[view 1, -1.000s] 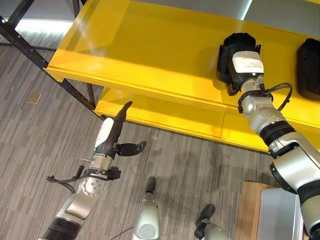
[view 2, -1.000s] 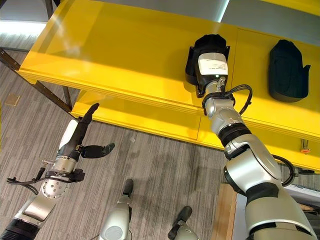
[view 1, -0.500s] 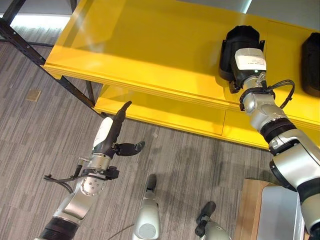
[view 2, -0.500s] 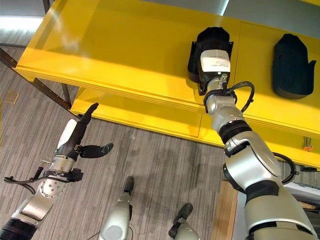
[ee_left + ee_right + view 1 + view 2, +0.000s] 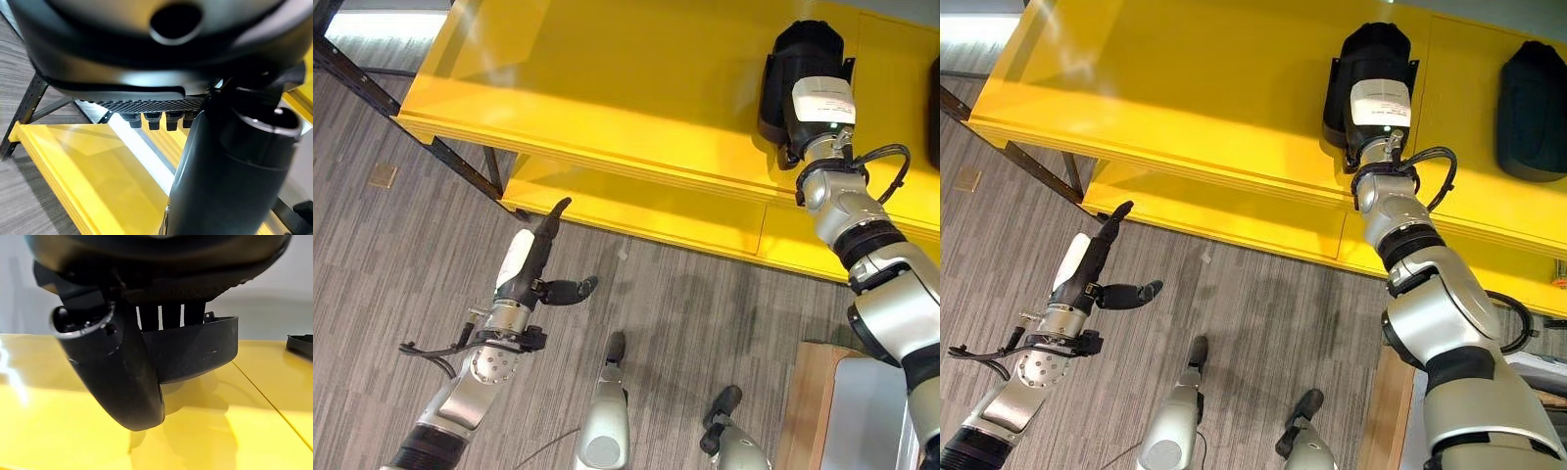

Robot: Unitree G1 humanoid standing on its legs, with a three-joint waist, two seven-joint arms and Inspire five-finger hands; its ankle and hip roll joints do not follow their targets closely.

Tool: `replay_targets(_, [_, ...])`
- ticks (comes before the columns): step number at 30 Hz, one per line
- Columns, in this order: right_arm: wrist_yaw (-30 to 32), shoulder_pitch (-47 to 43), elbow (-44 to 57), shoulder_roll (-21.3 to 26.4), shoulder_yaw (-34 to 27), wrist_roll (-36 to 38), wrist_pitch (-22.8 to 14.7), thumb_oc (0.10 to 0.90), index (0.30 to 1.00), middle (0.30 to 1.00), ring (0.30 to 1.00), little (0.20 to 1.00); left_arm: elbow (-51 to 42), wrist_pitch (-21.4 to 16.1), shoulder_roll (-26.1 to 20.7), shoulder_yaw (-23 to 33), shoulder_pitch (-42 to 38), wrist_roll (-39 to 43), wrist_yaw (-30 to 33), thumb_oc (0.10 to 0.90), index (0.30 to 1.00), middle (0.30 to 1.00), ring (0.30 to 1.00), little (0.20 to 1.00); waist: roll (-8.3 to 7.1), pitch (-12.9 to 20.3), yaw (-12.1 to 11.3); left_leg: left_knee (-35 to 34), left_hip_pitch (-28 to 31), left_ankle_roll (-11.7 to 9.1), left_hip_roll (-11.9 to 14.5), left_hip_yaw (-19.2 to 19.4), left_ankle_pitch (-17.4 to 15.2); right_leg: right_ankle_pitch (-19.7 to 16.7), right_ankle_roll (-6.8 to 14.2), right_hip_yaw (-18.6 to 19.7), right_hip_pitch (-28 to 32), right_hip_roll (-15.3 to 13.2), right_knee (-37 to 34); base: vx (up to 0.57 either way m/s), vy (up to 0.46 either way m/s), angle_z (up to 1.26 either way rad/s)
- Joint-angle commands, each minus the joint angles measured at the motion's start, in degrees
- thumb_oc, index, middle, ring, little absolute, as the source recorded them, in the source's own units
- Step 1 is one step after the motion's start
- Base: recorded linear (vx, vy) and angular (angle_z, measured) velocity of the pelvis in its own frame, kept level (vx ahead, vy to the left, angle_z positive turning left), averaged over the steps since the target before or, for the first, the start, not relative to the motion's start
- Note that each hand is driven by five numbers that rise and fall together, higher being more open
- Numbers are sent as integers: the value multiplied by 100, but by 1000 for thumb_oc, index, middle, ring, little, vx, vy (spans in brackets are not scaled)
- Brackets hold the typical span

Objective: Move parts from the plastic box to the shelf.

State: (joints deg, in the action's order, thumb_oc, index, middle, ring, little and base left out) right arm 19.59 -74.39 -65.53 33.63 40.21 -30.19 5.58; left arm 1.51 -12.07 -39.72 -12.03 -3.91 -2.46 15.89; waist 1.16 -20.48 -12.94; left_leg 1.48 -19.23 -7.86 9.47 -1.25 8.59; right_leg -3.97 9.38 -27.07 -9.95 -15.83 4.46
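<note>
— Since a second ago?
— Right hand reached deeper, fingers clamped on black part over yellow shelf. Another part is placed; left hand open, idle.

Silver-grey arms, dark hands, white back-of-hand cover

I see a glossy yellow shelf on a black frame, two black parts, dark hands, a white back-of-hand cover, and grey streaked carpet.
</note>
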Motion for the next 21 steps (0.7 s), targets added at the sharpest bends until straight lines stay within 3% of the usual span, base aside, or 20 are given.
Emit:
replay_targets(1, [548,-1323,146,515,463,151,87,400,300,300,300,300,-572,-584,-368,38,-325,109,295,900,1000,1000,1000,1000,-154,134,-86,89,187,-107,274,92,-345,72,200,176,-548,-469,723,0,0,0])
replay_targets(15, [510,-1361,-2,559,492,246,94,400,300,300,300,300,-572,-574,-366,43,-336,156,271,900,1000,1000,1000,1000,-186,86,-96,122,80,-101,255,59,-357,62,194,185,-622,-480,725,0,0,0])
replay_targets(16, [506,-1363,-20,551,491,262,91,465,391,391,391,391,-566,-575,-368,49,-339,154,274,900,1000,1000,1000,1000,-186,82,-94,132,72,-100,256,59,-361,62,192,191,-628,-480,726,0,0,0])
replay_targets(17, [488,-1355,-54,543,486,287,90,614,599,599,599,599,-550,-576,-363,55,-339,165,269,900,1000,1000,1000,1000,-183,78,-96,144,67,-95,256,58,-368,62,189,199,-641,-480,731,0,0,0])
replay_targets(18, [454,-1356,-65,522,504,297,81,900,1000,1000,1000,1000,-537,-576,-367,49,-354,172,263,900,1000,1000,1000,1000,-184,75,-98,154,58,-92,252,60,-372,67,185,209,-652,-476,737,0,0,0])
replay_targets(21, [430,-1354,-68,510,478,374,71,900,1000,1000,1000,1000,-524,-580,-357,71,-339,200,260,900,1000,1000,1000,1000,-193,69,-93,178,44,-83,251,57,-386,64,179,221,-667,-472,739,0,0,0])
